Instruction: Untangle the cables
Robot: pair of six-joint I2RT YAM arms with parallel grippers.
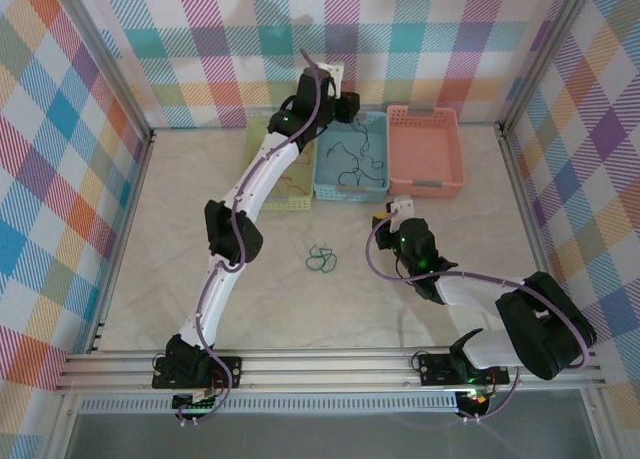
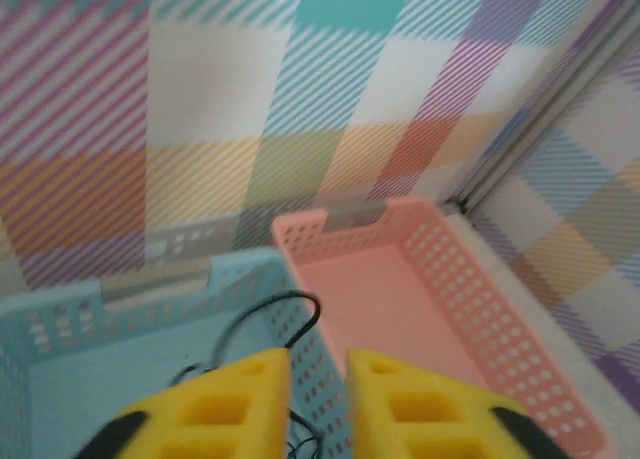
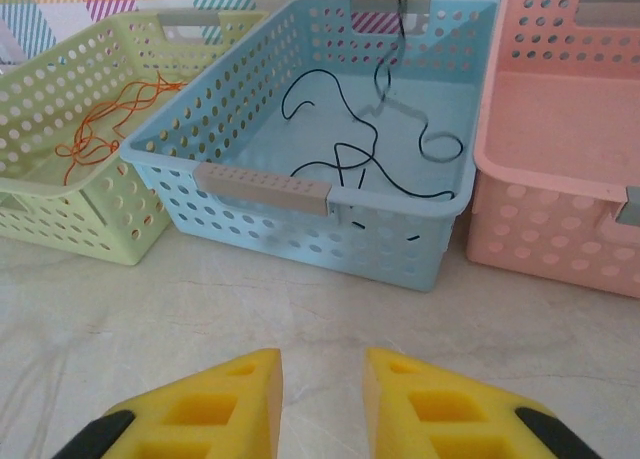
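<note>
Black cables (image 3: 360,154) lie looped in the blue basket (image 3: 250,184). One black cable (image 2: 300,314) arcs up right at the tip of my left gripper's left finger; I cannot tell whether it touches. My left gripper (image 2: 318,354) hangs over the blue basket's far edge, jaws slightly apart with nothing between them. An orange cable (image 3: 105,129) lies in the yellow-green basket (image 3: 60,194). A dark green cable (image 1: 320,260) lies coiled on the table. My right gripper (image 3: 322,357) hovers low over the table in front of the blue basket (image 1: 390,215), open and empty.
A pink basket (image 1: 428,151) stands to the right of the blue one, and nothing shows inside it (image 2: 400,309). The three baskets sit side by side near the checked back wall. Metal frame posts (image 1: 522,169) edge the table on both sides.
</note>
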